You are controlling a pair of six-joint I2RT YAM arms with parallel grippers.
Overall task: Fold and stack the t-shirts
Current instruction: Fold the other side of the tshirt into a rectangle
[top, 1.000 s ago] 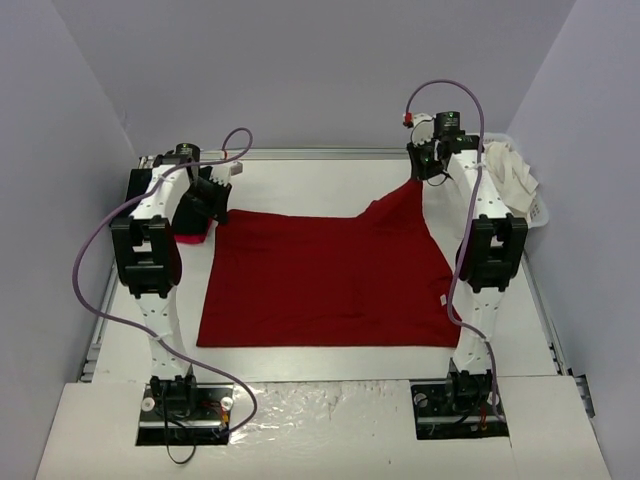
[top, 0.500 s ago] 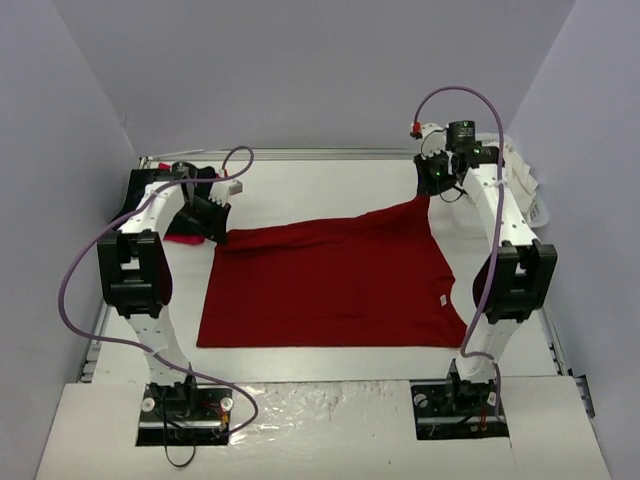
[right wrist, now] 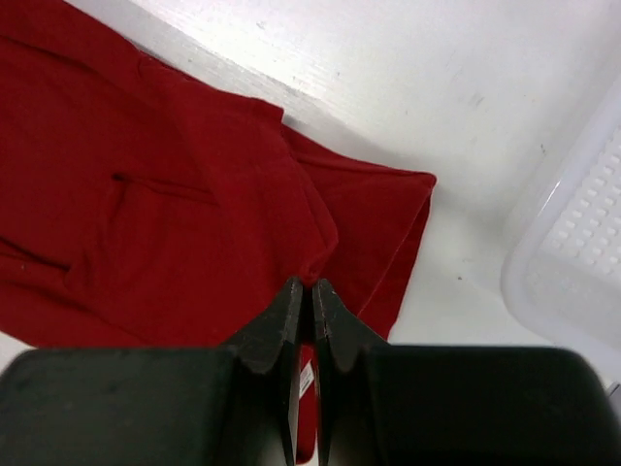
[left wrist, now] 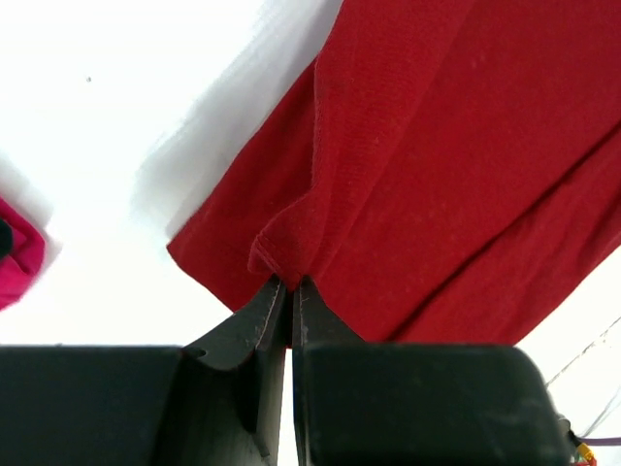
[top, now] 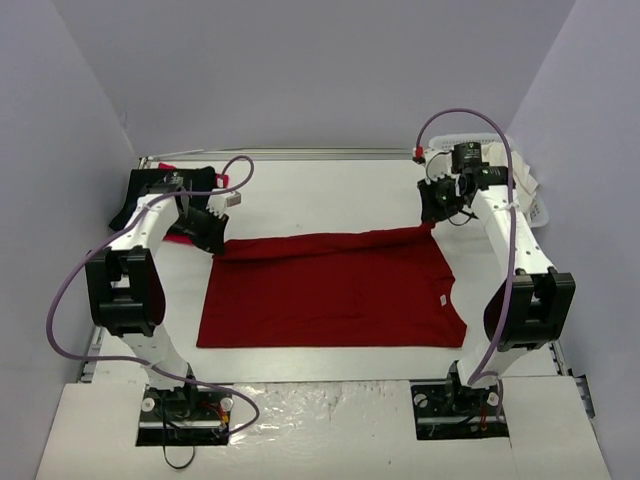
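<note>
Top external: left claw (top: 218,243) and right claw (top: 432,223) each clenched on a far corner of the dark red t-shirt (top: 330,290). Light, limp cloth, likely sags mid-span; grip hem corners, pull taut.

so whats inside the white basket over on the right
A heap of cream-white cloth sits in the basket, rising above its rim. Whatever lies under that heap is covered, and the right arm hides the basket's left side.
</note>
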